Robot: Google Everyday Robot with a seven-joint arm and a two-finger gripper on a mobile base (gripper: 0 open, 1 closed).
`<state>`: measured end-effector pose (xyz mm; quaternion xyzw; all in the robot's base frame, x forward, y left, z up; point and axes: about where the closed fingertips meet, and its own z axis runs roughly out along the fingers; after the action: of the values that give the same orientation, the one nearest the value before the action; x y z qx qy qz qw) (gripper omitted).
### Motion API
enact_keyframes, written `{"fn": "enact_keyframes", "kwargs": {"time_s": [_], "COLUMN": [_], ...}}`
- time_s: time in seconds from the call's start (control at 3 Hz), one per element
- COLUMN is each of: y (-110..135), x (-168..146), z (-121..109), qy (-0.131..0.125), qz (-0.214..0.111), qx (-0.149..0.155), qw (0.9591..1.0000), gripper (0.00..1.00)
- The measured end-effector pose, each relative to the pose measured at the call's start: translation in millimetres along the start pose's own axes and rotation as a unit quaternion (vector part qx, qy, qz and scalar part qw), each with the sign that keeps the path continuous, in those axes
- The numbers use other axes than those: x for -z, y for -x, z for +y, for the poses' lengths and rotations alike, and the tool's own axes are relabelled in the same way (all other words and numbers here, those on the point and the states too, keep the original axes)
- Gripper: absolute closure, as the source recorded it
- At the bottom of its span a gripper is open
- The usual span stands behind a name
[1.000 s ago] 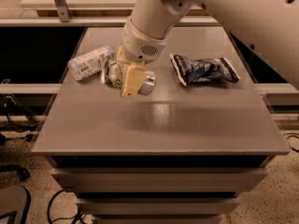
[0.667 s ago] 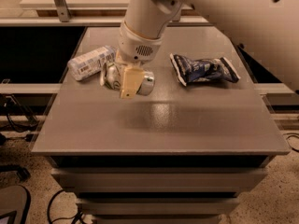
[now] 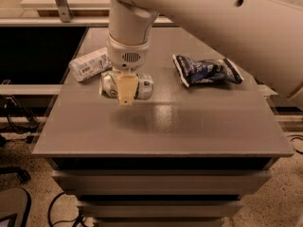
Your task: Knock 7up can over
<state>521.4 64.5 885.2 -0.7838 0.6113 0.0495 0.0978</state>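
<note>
The 7up can [image 3: 144, 85], white and green with a silver end, is held sideways in my gripper above the grey table [image 3: 189, 126], left of the middle. Its silver end faces right. My gripper [image 3: 127, 92] hangs straight down from the white arm [image 3: 129, 37] and sits right over and in front of the can's middle, hiding that part.
A clear plastic bottle with a white label [image 3: 89, 64] lies on its side just behind and left of the can, near the table's left edge. A dark blue snack bag [image 3: 208, 71] lies to the right. Drawers sit below the table's front edge.
The arm has swung a little to the left and now stands more upright over the can. The can stays held sideways in my gripper in about the same spot.
</note>
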Motion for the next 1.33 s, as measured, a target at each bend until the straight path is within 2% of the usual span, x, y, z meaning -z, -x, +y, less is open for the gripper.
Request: {"fn": "enact_keyframes", "kwargs": {"time_s": [0.67, 1.0, 1.33], "y": [-8.0, -10.8, -12.3], "x": [-29.7, -40.5, -46.6], "z": [5.0, 6.9, 7.5], "qy": [-0.002, -0.003, -0.002], "qz": [0.033, 0.04, 0.041], "qx": [-0.009, -0.013, -0.016], "qw": [0.9994, 0.9991, 0.999], "gripper": [1.0, 0.84, 0.6]}}
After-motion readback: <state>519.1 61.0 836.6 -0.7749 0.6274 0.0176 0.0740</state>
